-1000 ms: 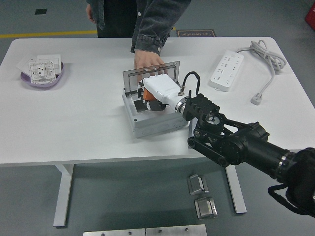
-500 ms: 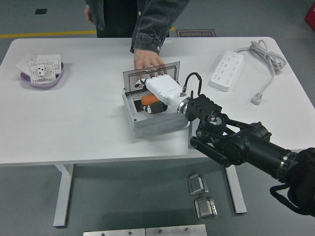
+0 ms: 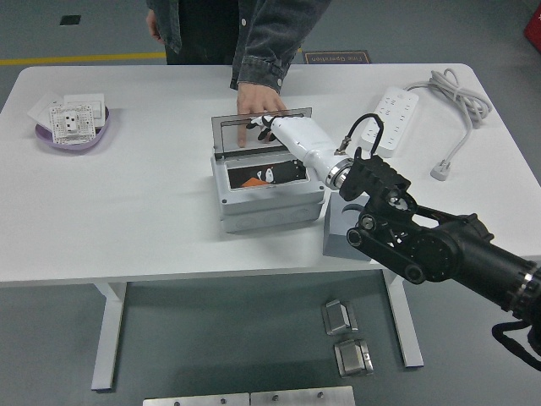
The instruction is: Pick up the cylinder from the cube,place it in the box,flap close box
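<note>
Cylinder: one orange cylinder lying inside the grey box, centre frame, partly hidden by the rim.
Lid: clear flap upright behind it.
Right hand: white hand at the flap; fingers hard to make out.
Person's hand: touches the flap.
Cube: one grey cube, half hidden by the arm.

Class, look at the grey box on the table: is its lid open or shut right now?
Open. The lid stands up at the back edge of the box, and the orange cylinder shows inside.
</note>
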`<state>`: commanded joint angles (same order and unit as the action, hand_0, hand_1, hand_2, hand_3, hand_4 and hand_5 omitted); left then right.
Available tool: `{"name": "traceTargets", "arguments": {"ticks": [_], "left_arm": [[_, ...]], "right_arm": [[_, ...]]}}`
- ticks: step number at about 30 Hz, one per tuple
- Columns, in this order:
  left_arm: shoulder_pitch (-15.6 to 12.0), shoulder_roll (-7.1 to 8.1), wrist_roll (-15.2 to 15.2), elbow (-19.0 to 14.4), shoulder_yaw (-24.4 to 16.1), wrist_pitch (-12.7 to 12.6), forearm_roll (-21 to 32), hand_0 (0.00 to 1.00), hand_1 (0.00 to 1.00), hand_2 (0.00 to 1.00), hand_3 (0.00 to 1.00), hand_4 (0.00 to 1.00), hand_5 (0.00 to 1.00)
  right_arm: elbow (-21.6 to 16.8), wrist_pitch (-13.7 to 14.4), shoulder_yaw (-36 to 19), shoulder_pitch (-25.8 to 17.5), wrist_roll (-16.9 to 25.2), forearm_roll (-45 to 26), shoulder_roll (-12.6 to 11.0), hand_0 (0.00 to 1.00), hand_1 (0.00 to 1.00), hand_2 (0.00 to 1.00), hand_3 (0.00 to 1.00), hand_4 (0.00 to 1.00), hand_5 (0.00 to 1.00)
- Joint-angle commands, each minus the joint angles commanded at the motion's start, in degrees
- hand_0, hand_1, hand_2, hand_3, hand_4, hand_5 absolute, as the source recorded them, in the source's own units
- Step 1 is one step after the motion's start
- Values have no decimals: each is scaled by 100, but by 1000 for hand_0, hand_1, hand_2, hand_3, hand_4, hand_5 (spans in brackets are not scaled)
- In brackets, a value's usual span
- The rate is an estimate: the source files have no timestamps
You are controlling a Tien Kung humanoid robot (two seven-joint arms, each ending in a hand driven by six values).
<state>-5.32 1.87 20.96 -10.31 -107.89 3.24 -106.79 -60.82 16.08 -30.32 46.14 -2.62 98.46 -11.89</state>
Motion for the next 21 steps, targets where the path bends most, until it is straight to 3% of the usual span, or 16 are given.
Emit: {"name": "traceTargets", "arguments": {"ticks": [5, 7, 8, 14, 21], "left_arm": [[6, 5, 10, 0, 5, -1, 17, 743, 764, 759, 873, 544, 153], [15, 10, 14, 0, 23, -2, 36, 743, 764, 759, 873, 544, 153], [21, 13, 16, 0, 34, -2, 44, 742, 765, 759, 873, 543, 153], [45, 35, 28, 0, 55, 3, 41, 742, 764, 758, 873, 542, 153], [116, 75, 13, 0, 268, 6, 192, 742, 764, 758, 874, 542, 154]], "right_arm": [[-639, -173, -386, 118, -152, -84, -210, 659, 594, 665, 792, 868, 290], [-730, -213, -528, 211, -151, -110, -208, 659, 594, 665, 792, 868, 290], [-693, -224, -596, 266, -134, -116, -188, 646, 579, 663, 774, 816, 279], [-103, -210, -771, 569, 105, -345, 39, 637, 569, 661, 768, 814, 277], [918, -130, -633, 789, 461, -786, 450, 629, 563, 661, 754, 826, 287]]}}
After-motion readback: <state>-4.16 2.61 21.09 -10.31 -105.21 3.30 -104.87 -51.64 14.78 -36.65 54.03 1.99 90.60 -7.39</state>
